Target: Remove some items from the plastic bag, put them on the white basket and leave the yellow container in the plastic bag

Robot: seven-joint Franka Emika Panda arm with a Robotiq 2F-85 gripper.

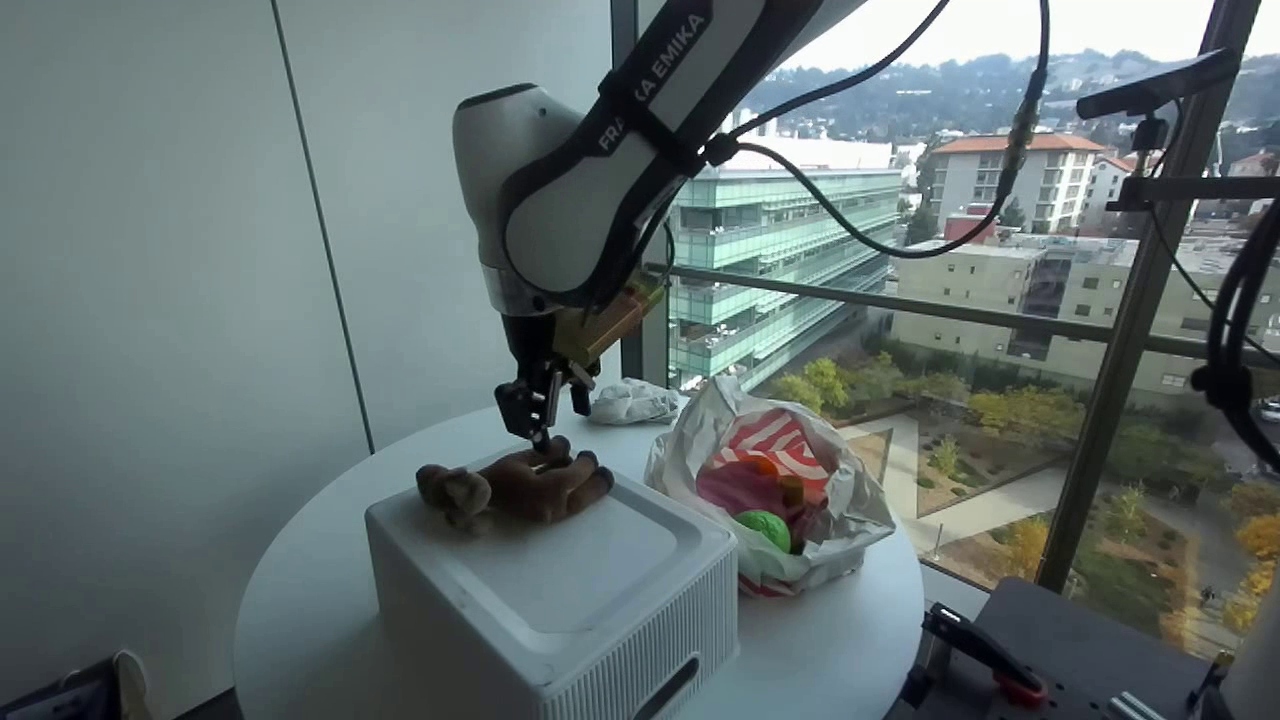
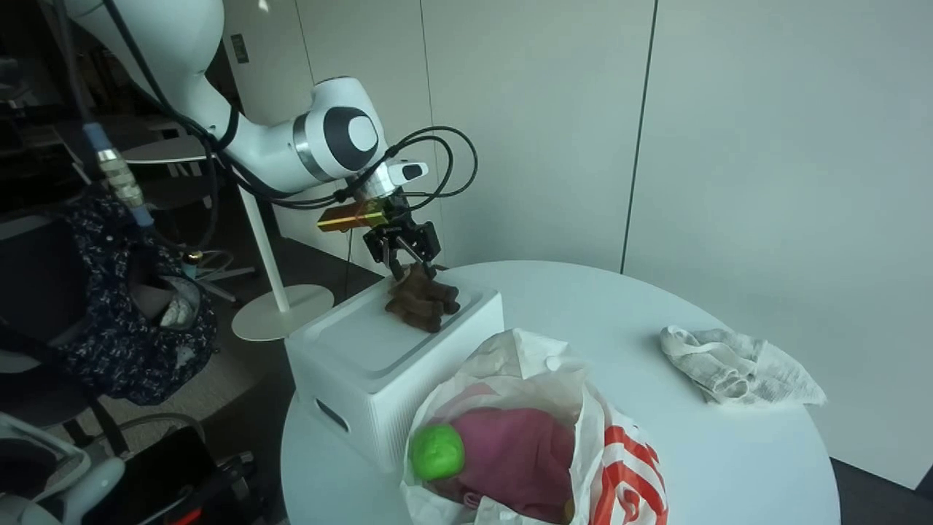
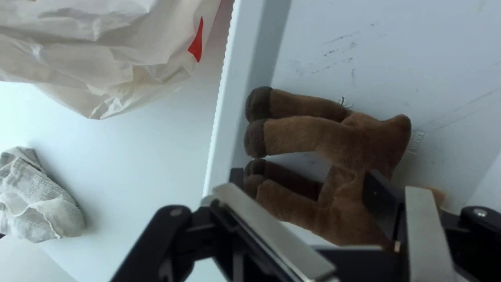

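A brown plush animal [image 1: 535, 487] lies on its side on the flat top of the white basket [image 1: 600, 585], which looks upside down. My gripper [image 3: 305, 184] is open just above the plush [image 3: 352, 152]; its fingers are apart on either side of the plush's lower part, and contact cannot be told. The gripper also shows in an exterior view [image 2: 413, 271]. The white plastic bag [image 2: 528, 357] with red stripes stands open beside the basket. It holds a green ball [image 2: 437, 452] and a mauve cloth [image 2: 517, 448]. A yellow-orange thing [image 1: 790, 491] shows inside; whether it is the yellow container is unclear.
A crumpled whitish cloth [image 2: 736, 364] lies on the round white table [image 2: 729, 459] behind the bag. A wall and a window stand close behind the table. The bag's rim rises beside the basket's edge.
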